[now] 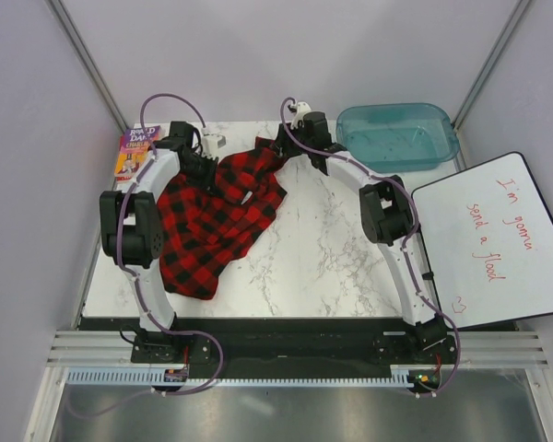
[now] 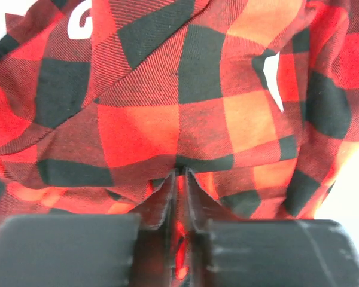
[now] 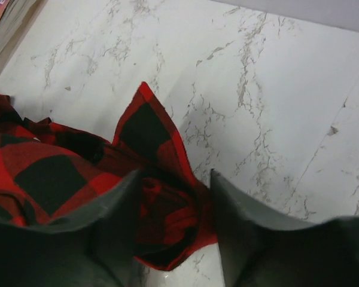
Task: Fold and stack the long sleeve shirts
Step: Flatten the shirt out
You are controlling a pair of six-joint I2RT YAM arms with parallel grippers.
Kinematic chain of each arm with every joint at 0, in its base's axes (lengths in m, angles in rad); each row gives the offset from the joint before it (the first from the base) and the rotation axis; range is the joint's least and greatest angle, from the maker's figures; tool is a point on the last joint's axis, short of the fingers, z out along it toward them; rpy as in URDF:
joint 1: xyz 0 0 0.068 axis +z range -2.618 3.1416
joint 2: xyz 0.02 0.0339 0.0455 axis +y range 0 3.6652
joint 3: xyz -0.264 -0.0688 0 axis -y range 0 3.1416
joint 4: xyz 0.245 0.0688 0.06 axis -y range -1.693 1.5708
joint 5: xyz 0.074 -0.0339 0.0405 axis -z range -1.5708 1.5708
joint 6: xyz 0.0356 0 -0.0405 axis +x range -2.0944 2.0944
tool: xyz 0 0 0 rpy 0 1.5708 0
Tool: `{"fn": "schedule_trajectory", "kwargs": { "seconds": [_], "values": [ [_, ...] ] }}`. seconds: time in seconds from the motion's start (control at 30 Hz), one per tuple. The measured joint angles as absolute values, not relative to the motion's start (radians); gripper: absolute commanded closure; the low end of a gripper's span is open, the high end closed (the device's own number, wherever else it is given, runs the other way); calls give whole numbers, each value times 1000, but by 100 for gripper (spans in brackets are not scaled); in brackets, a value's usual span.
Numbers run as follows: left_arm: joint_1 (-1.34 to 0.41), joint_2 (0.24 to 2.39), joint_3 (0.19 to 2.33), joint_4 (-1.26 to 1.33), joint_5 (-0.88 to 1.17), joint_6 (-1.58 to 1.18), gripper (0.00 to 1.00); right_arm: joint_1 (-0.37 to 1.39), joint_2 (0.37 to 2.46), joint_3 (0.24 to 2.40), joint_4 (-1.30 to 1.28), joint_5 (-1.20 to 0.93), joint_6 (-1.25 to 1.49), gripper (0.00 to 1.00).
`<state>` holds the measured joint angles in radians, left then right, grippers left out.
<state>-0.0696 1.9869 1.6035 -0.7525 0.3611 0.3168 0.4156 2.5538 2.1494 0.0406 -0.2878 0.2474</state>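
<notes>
Left gripper [image 2: 180, 174], squeezed fully closed, pinches a fold of the soft red-and-black buffalo-check long sleeve shirt [image 2: 185, 107]; the right gripper [image 3: 175, 203], narrowed around a bunched far corner, likely shares the lift to spread it. Crumpled cloth lies left on the white marble table [image 1: 332, 249], near a colourful paperback book [image 1: 134, 149].

The whiteboard [image 1: 493, 241], well right of the right gripper [image 3: 175, 174], reads "I'm gonna send a flood". The book [image 1: 132, 152], just left of the left gripper [image 2: 180, 172], reads "ROALD DAHL", "CHARLIE". White lettering on the shirt [image 2: 179, 107] is unreadable.
</notes>
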Motion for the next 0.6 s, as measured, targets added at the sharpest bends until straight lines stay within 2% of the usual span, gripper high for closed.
{"fn": "schedule_trajectory", "kwargs": {
  "seconds": [0.03,0.1,0.13,0.17,0.2,0.3,0.33,0.4,0.43,0.47,0.5,0.6],
  "values": [
    [-69,1987,1608,-751,359,315,98,416,2554,2149,37,-294,252,66],
    [-70,1985,1617,-749,359,315,98,415,2553,2147,42,-305,262,76],
    [-70,1984,1621,-749,362,315,98,414,2550,2141,47,-310,263,89],
    [-70,1979,1625,-748,371,315,98,413,2542,2130,49,-315,263,96],
    [-70,1970,1625,-747,382,315,98,412,2530,2109,50,-319,261,100],
    [-70,1925,1625,-748,432,315,98,409,2473,2027,44,-327,256,100],
    [-70,1901,1625,-748,451,315,79,408,2444,1990,45,-328,254,100],
    [-70,1844,1620,-744,496,333,57,406,2378,1919,42,-329,247,100],
    [-70,1810,1610,-739,516,349,42,406,2342,1886,41,-332,242,100],
    [-70,1773,1591,-730,537,374,12,405,2306,1858,38,-334,238,100],
    [-72,1741,1571,-725,552,401,1,405,2275,1838,39,-333,234,100],
    [-75,1650,1467,-707,609,501,1,402,2167,1770,39,-329,222,100]
  ]
}}
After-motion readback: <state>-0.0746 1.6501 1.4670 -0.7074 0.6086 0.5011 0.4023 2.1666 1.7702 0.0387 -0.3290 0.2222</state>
